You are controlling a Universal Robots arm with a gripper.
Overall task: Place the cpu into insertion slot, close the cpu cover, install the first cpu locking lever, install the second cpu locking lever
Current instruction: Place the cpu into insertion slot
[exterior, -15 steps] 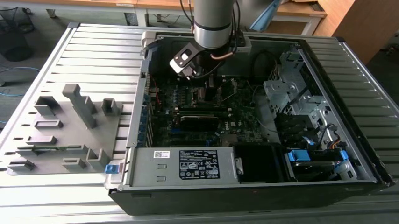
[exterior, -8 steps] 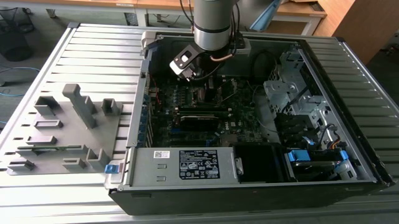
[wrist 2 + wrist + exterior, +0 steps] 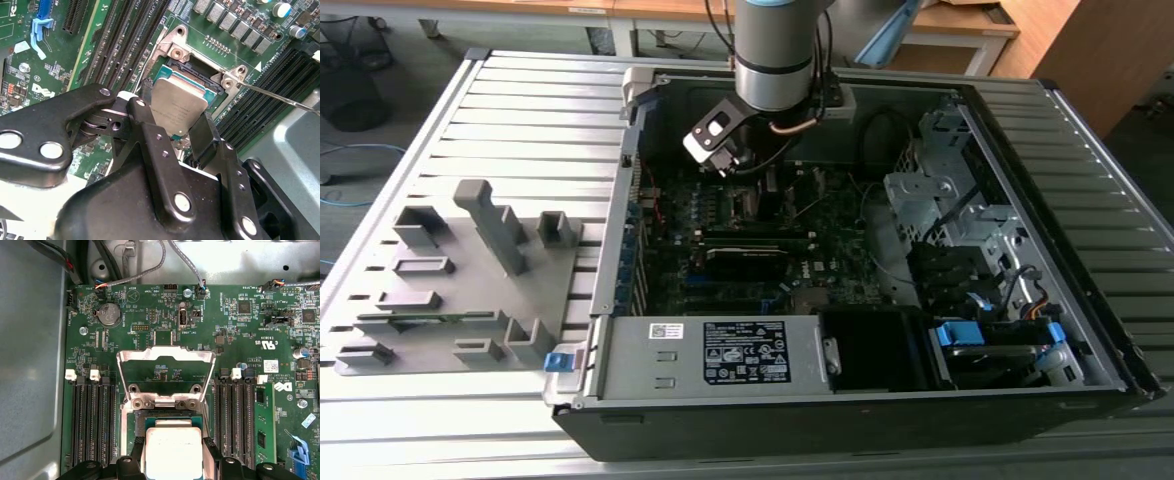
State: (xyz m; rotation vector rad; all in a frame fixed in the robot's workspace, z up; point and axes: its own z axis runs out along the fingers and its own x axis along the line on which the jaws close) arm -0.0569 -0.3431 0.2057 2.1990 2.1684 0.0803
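Observation:
In both wrist views the cpu [image 3: 177,107] [image 3: 172,452], a square chip with a dull silver top, sits between my two black fingers [image 3: 145,117] [image 3: 136,456]. My gripper [image 3: 175,125] [image 3: 172,460] is shut on its two opposite edges. The chip is right over the insertion slot [image 3: 192,75] [image 3: 150,416], whose black inside shows past its far edge; whether it is seated I cannot tell. The cpu cover [image 3: 165,354], a silver frame with a window, stands swung open behind the slot. A thin silver locking lever [image 3: 280,98] sticks out beside the slot. In the exterior view my gripper [image 3: 731,165] is low over the motherboard [image 3: 747,235].
Long black memory slots [image 3: 92,425] [image 3: 235,425] flank the slot on both sides. The open computer case [image 3: 854,400] holds a power supply [image 3: 720,350] in front and drive cages [image 3: 947,200] at the exterior view's right. A grey parts fixture [image 3: 454,280] lies at its left.

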